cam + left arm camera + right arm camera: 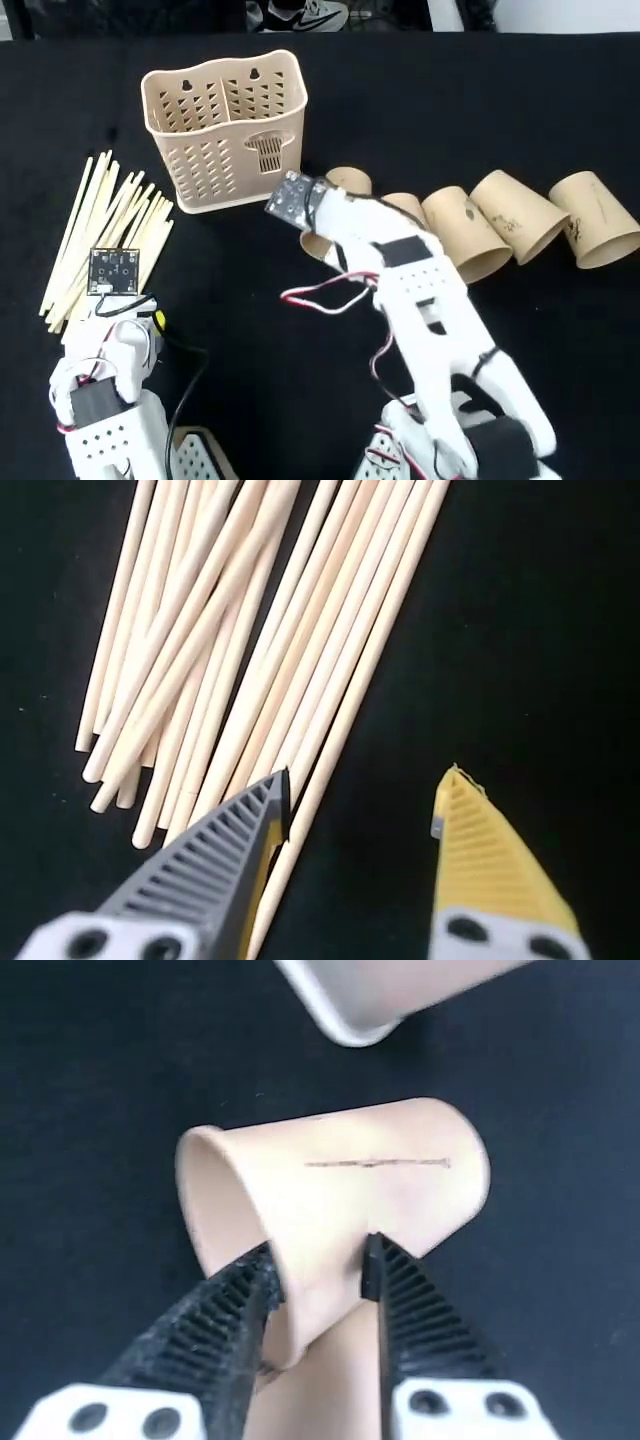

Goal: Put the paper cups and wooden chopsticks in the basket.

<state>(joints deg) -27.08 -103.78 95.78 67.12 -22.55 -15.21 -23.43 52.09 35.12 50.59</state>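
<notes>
Black cloth covers the table (pixel 520 90) I am running this from afar. The basket (pixel 222 130) stands upright toward the back of it, its two compartments open at the top, and I place everything else from there.

Just beside the basket's front corner, on the side facing the cup row, one paper cup (pixel 330 1200) lies on its side. My right claw (pixel 318 1260) is closing on it near the open rim, with one black finger at the mouth and the other by the outer wall.

More paper cups (pixel 520 215) lie on their sides in a line that runs away from the basket toward the table's right side, each close against the next.

On the basket's opposite side, the wooden chopsticks (pixel 100 235) lie flat in a loose fan, their nearest tips just beside its lower corner. My left claw (pixel 370 775) hangs over the end of the pile farthest from the basket, fingers spread apart. The grey finger sits over the outermost sticks and the yellow one over bare cloth. I cannot tell whether the grey tip touches the wood.
</notes>
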